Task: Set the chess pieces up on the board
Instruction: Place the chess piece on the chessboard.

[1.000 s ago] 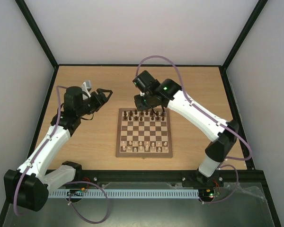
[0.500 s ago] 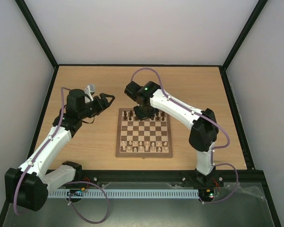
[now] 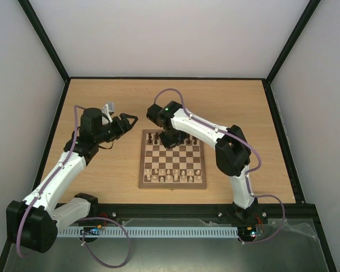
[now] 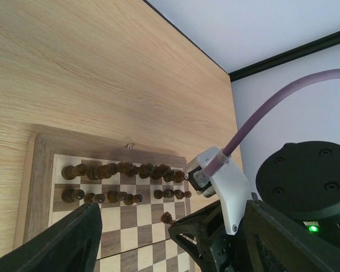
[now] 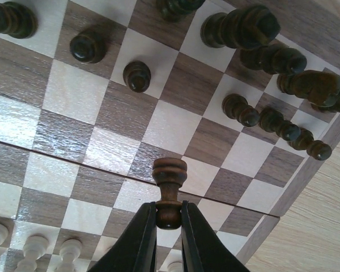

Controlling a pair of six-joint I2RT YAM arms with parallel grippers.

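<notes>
**Dark pawn pinched in my right jaws, above the board**

My right gripper [image 5: 168,220] is closed to a narrow slit on one dark pawn [image 5: 169,180]. The two fingers clamp its small end, and its wider end points away from me toward the squares. Whether it touches the wood, I cannot tell.

Just beyond it lies the board [image 3: 173,186], with the pawn over the open middle squares on the dark side's half. Past that stand the other dark chess pieces [image 4: 124,169] in two rows along the far edge, and the pawn row has gaps. The pale pieces [image 3: 173,175] line the near edge.

My left gripper [image 3: 130,118] hangs off the board's far-left corner, above the table [image 3: 102,170]. Its jaws are spread wide — nothing between them.
</notes>
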